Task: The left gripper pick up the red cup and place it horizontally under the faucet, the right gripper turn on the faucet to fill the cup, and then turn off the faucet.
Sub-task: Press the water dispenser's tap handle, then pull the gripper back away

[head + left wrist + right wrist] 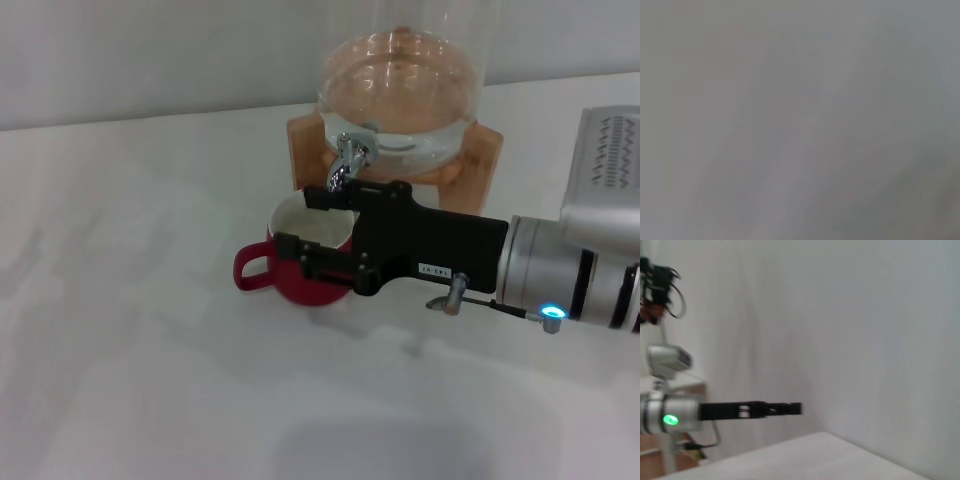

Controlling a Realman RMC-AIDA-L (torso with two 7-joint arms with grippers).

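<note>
Red cup (pixel 300 262) upright under faucet (pixel 345 160), right hand (pixel 310 225) btwn them.

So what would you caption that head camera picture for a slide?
Right gripper reaches in beside the faucet, above the upright red cup on the white table.

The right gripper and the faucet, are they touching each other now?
Cannot tell. In the head view the right gripper has its upper jaw right at the faucet spout, above the red cup, but overlap hides any contact or gap.
</note>
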